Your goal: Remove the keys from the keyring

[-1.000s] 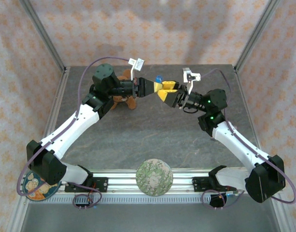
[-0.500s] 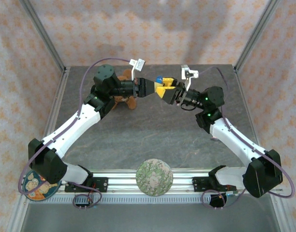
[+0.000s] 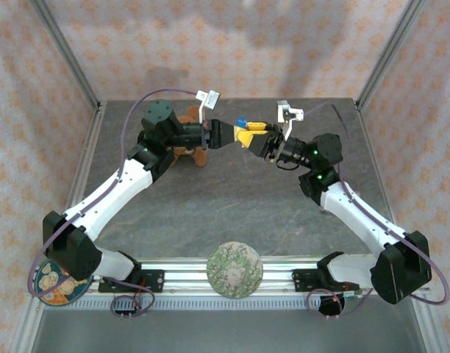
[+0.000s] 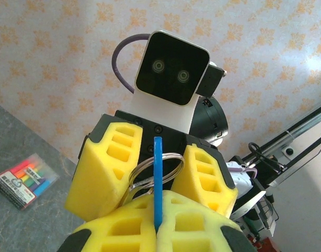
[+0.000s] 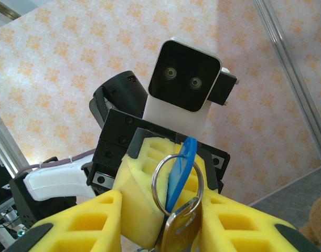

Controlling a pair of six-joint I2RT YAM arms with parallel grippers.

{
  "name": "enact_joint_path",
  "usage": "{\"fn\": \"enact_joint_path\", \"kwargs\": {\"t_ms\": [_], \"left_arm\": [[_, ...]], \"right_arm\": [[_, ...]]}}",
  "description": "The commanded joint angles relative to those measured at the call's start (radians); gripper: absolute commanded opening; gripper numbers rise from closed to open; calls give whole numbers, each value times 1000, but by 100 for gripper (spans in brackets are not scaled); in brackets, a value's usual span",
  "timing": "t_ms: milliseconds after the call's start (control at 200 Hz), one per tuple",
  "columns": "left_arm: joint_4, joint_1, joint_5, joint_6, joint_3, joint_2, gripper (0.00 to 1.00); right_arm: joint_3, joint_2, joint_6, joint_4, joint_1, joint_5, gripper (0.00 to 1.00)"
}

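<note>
The two grippers meet above the back of the table. My left gripper [image 3: 239, 134] [image 4: 158, 202] is shut on the blue key [image 4: 158, 163] [image 3: 241, 121], which stands edge-on between its yellow foam fingers. The silver keyring [image 4: 161, 164] [image 5: 177, 176] passes through that key. A brass-coloured key [image 5: 180, 231] hangs from the ring. My right gripper [image 3: 251, 136] [image 5: 164, 205] faces the left one. Its jaws stand apart, with the ring, the brass-coloured key and the left foam tips between them. Its right finger [image 5: 255, 226] lies right beside the brass-coloured key.
A brown teddy bear [image 3: 190, 151] lies under the left wrist. A multicoloured flat packet [image 4: 24, 178] rests on the grey table [image 3: 225, 206]. A round patterned disc [image 3: 235, 269] sits at the near rail, and a picture plate [image 3: 54, 283] by the left base.
My right gripper has stayed at the left gripper's tip and its jaws have narrowed around the ring. The left gripper has held still, shut on the blue key.
</note>
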Motion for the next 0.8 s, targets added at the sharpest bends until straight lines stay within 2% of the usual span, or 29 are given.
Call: {"fn": "enact_joint_path", "kwargs": {"t_ms": [0, 240, 325, 606, 681, 796], "left_arm": [[35, 18, -4, 5, -8, -35, 0], [16, 28, -10, 22, -18, -60, 0], [9, 30, -10, 26, -20, -60, 0], [19, 35, -11, 22, -24, -71, 0], [19, 37, -11, 22, -26, -71, 0], [24, 38, -11, 20, -28, -71, 0]], "right_arm": [[-10, -45, -30, 27, 7, -18, 23], [-30, -71, -58, -24, 7, 3, 23], [-33, -77, -63, -33, 7, 4, 18], [-42, -97, -91, -89, 7, 11, 17], [-44, -103, -94, -101, 6, 10, 12], [-47, -115, -110, -126, 6, 16, 10]]}}
